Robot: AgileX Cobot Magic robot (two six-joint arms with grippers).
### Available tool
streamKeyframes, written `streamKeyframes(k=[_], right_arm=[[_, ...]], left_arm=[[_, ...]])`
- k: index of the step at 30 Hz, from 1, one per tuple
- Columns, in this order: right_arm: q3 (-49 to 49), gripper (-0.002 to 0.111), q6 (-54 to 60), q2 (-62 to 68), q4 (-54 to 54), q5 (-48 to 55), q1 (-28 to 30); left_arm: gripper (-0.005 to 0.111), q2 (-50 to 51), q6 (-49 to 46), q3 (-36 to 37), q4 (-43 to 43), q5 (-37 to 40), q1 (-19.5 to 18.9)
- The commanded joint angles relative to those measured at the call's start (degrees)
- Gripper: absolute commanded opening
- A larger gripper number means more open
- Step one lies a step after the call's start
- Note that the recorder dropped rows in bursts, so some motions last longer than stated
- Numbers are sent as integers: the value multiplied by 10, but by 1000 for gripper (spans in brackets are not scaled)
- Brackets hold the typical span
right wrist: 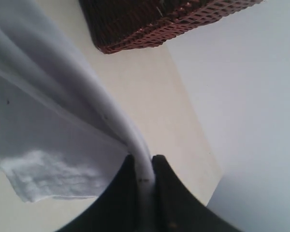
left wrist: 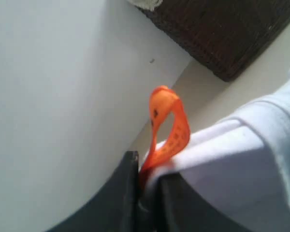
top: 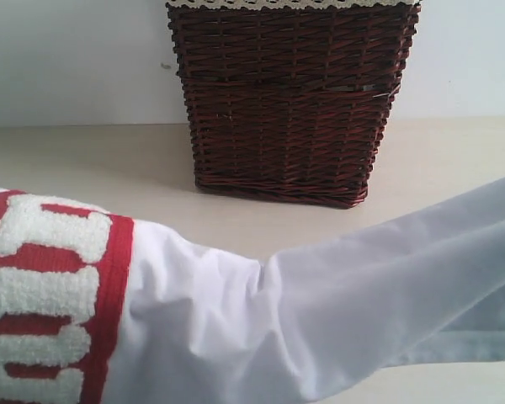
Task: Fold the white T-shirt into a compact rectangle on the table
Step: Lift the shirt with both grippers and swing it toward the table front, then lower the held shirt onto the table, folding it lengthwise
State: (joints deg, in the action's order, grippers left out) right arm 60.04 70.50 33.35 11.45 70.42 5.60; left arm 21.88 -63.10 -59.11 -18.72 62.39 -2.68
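The white T-shirt (top: 261, 328) hangs lifted across the front of the exterior view, its red band with fuzzy white lettering (top: 42, 295) at the left. Neither gripper shows in that view. In the left wrist view my left gripper (left wrist: 146, 166) is shut on the shirt's edge (left wrist: 232, 159) beside the orange neck tag (left wrist: 169, 125), which loops up from between the dark fingers. In the right wrist view my right gripper (right wrist: 144, 164) is shut on a bunched fold of the white T-shirt (right wrist: 63, 121), which drapes away over the pale table (right wrist: 154, 92).
A dark brown wicker basket (top: 290, 97) with a lace-trimmed rim stands at the back of the table (top: 84, 160), against a pale wall (top: 67, 59). The basket also appears in the left wrist view (left wrist: 222, 34) and in the right wrist view (right wrist: 154, 21).
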Motion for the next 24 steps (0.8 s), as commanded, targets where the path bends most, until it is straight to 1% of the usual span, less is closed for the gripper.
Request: streamKeyframes(k=[1, 4, 6, 9, 11, 14, 19, 24], right_arm=[[3, 0, -4, -46, 5, -5, 4], [3, 0, -12, -73, 26, -5, 4], [3, 0, -28, -88, 48, -5, 4], [3, 0, -58, -95, 88, -5, 4], [3, 0, -68, -95, 101, -5, 4], [-6, 0, -72, -95, 104, -5, 4], [-62, 0, -92, -95, 70, -5, 4], [-133, 0, -59, -95, -28, -5, 4]], left_arm=[[0, -51, 2, -2, -63, -12, -2], [0, -77, 4, -2, -93, -8, -2], [0, -87, 21, -2, -97, 5, -2], [0, -88, 92, 0, -83, 50, -2], [0, -88, 138, 11, -69, 64, -2], [0, -88, 156, 40, -41, 63, -2], [0, -88, 157, 110, -28, 72, -2], [0, -88, 156, 167, -26, 65, -2]])
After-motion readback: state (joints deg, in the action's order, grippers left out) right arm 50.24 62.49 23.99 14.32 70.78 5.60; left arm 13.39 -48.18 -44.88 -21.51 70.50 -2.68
